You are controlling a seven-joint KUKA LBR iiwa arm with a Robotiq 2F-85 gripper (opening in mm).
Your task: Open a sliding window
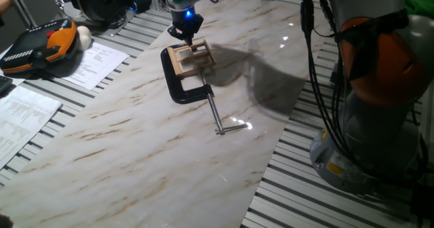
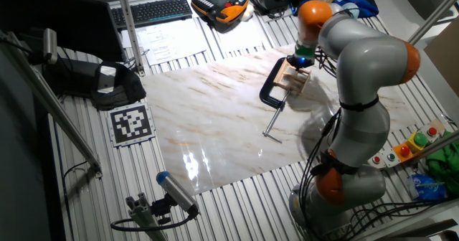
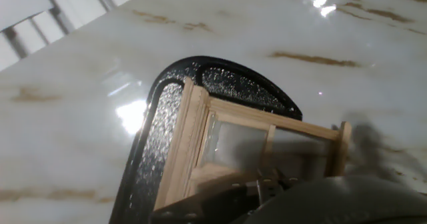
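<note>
The sliding window (image 1: pixel 190 57) is a small light-wood frame with thin bars, standing on the marble table and held in the jaw of a black C-clamp (image 1: pixel 178 87). My gripper (image 1: pixel 185 34) hangs right above the window's far top edge, a blue light glowing on the hand. In the other fixed view the gripper (image 2: pixel 300 62) sits over the window (image 2: pixel 295 79). The hand view shows the window (image 3: pixel 267 141) very close, with the clamp (image 3: pixel 152 141) curving around its left side. The fingers are a dark blur at the bottom edge; their spacing is not clear.
The clamp's screw rod (image 1: pixel 214 114) points toward the table's front. An orange and black teach pendant (image 1: pixel 39 46) and papers (image 1: pixel 95 62) lie at the left. A keyboard (image 2: pixel 153 10) and a printed marker tag (image 2: pixel 130 123) sit beyond the marble slab. The robot base (image 1: pixel 380 92) stands at the right.
</note>
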